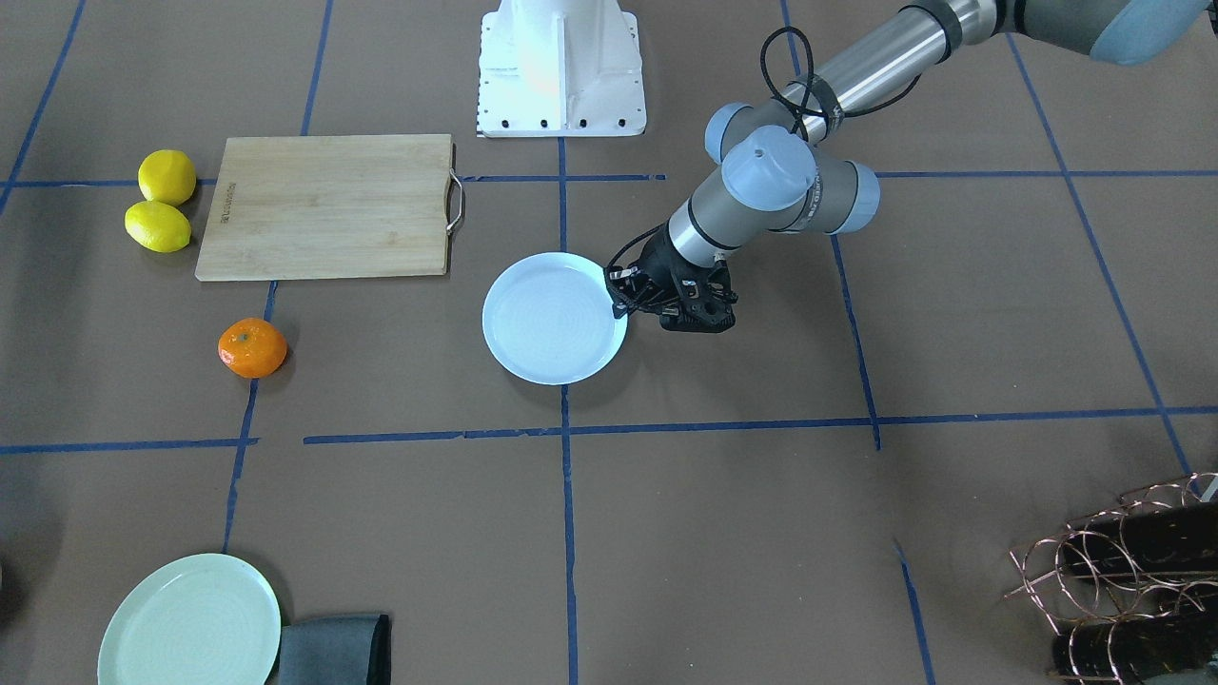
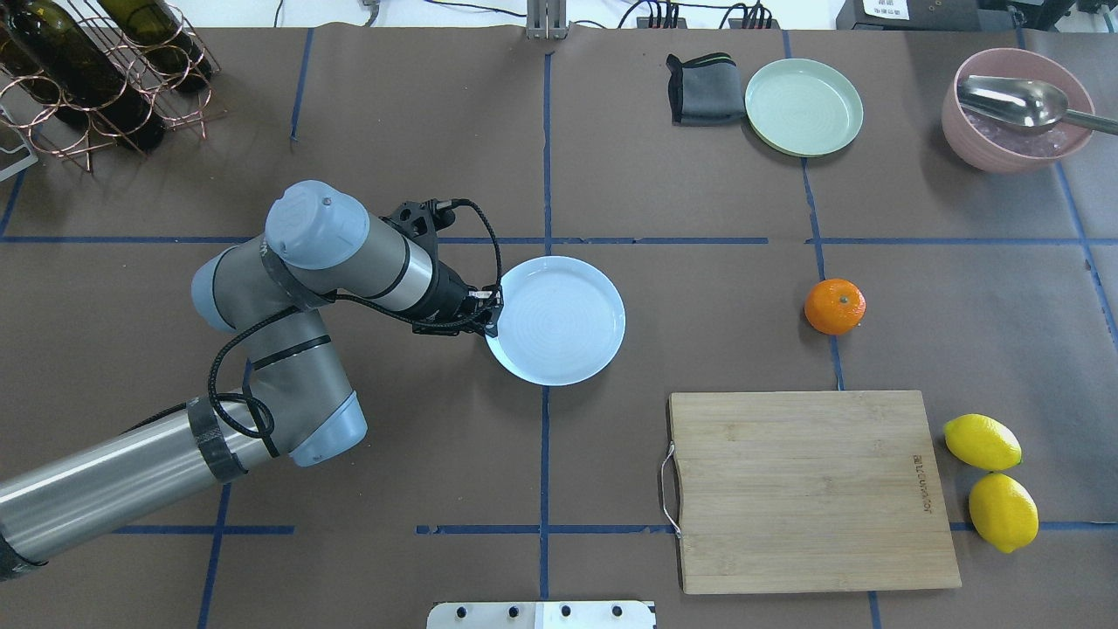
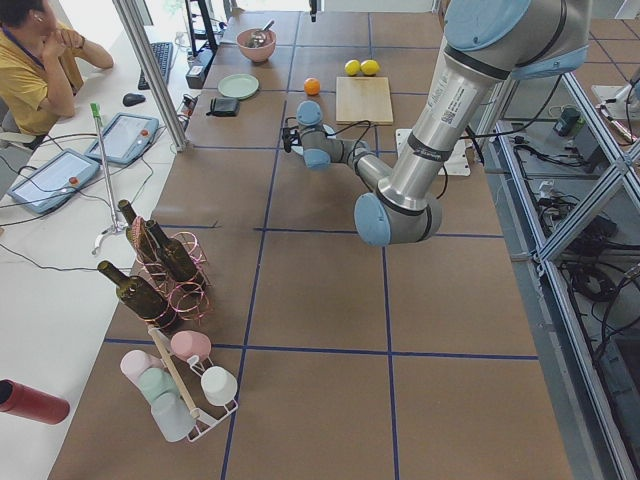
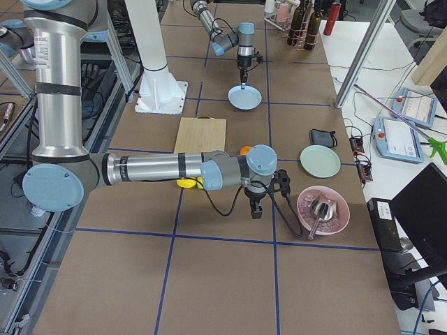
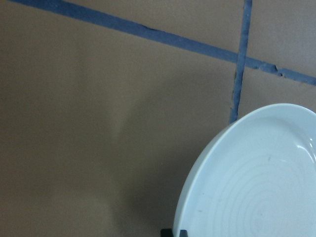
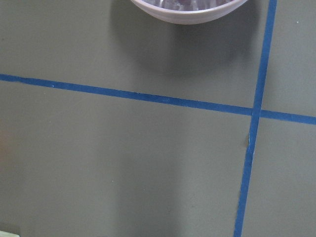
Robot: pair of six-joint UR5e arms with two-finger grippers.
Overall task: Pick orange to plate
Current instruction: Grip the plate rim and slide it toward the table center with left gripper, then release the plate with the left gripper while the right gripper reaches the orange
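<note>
Orange [image 2: 835,306] sits bare on the table [image 2: 699,349], right on a blue tape line [image 2: 825,262], stem dimple up. Nothing touching it. It's just off the far edge of the cutting board [image 2: 808,489], on my right half. Plate [image 2: 559,321] is well apart from it, near table centre, flat, nothing on it.

Left gripper [image 2: 491,321] is at the plate's rim on the side away from the orange. In the left wrist view I see the two fingertips [image 5: 168,232] close together, one either side of the rim, so I read it as pinching the plate's edge.

Right gripper [image 4: 257,211] only shows in the two side views, pointing down above the table near the pink bowl [image 2: 1017,109]. Can't tell if it's spread or pressed together. Its wrist cam just shows the bowl's edge and a tape crossing.

Rest of the table:
- two lemons [image 2: 983,442] just beside the board's outer end
- green plate [image 2: 803,107] touching a grey cloth [image 2: 703,87] at the far edge
- spoon [image 2: 1013,100] in the pink bowl
- wine rack [image 2: 96,70] at the far left corner
</note>
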